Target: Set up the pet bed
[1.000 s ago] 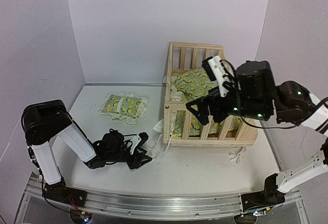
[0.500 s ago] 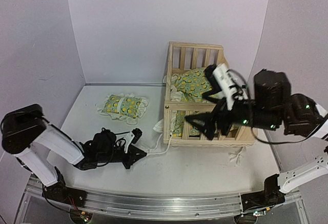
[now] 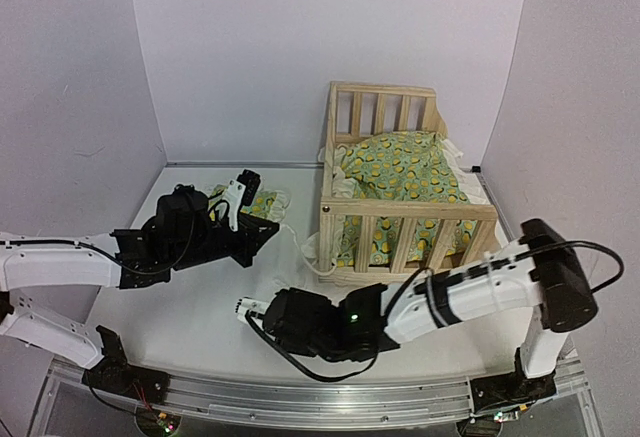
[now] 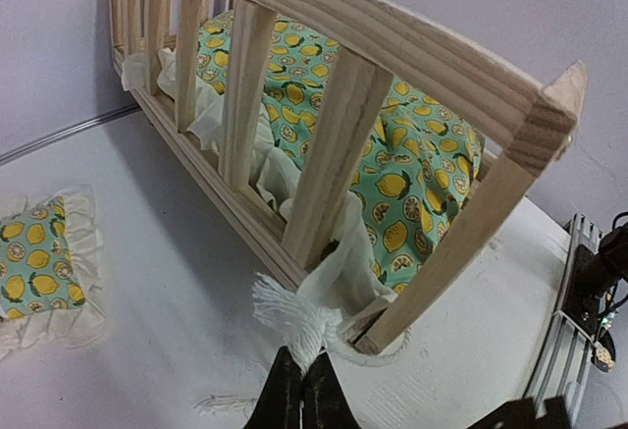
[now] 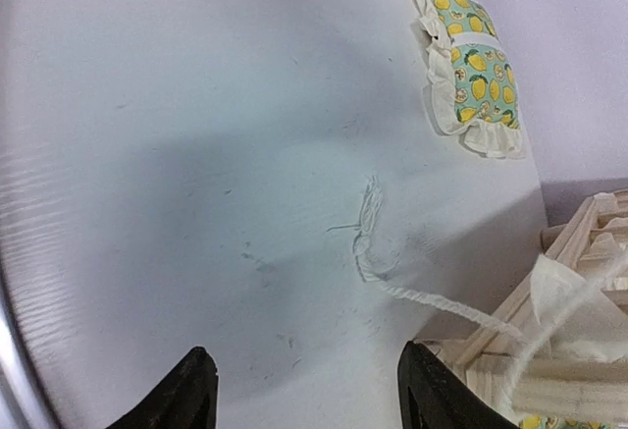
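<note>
Within slatted pine pet bed (image 3: 410, 207), ruffled lemon-print cushion (image 3: 400, 165), soft, crumpled.

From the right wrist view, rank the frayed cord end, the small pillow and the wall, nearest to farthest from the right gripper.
1. The frayed cord end, just ahead of the right gripper.
2. The small pillow, upper right, farther back.
3. The wall, behind the pillow.

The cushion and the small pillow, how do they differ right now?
The cushion is much larger than the pillow. The cushion lies inside the wooden frame; the pillow lies outside it on the table, to the frame's left in the top view. Both share the green lemon print and a cream ruffle.
</note>
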{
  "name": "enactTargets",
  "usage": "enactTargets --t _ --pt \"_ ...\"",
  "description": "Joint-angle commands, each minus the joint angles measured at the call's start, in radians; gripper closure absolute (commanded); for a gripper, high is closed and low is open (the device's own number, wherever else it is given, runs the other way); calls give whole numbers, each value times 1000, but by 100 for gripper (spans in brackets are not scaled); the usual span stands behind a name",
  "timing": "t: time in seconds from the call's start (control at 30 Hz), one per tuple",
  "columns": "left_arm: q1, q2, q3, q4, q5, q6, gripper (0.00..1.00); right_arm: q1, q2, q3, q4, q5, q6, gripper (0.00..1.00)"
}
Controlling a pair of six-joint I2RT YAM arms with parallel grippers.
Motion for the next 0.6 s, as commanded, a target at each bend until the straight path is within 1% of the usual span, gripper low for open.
enactTargets --t 0.0,0.03,0.1,0.17,0.23,0.3,0.37,0.43,0.57 --pt "31 29 138 -162 -44 64 100 -31 165 121 105 271 -133 37" --pt "38 39 156 -169 -26 70 100 -46 204 143 104 296 -159 38" --pt "47 55 176 -175 -3 72 100 -82 251 173 102 288 -210 40" --pt "55 69 186 -175 10 72 100 -118 280 221 62 262 -203 40" --pt "61 87 199 -179 11 75 100 -142 310 273 32 214 -177 39" --pt "73 102 210 -179 10 75 100 -147 348 308 29 213 -155 38" --pt "82 112 222 -180 11 77 100 -155 396 359 16 225 -114 33" --pt "91 120 234 -180 13 81 100 -167 426 399 4 196 -55 29" --pt "106 139 263 -196 28 87 100 -188 456 453 4 128 56 28"
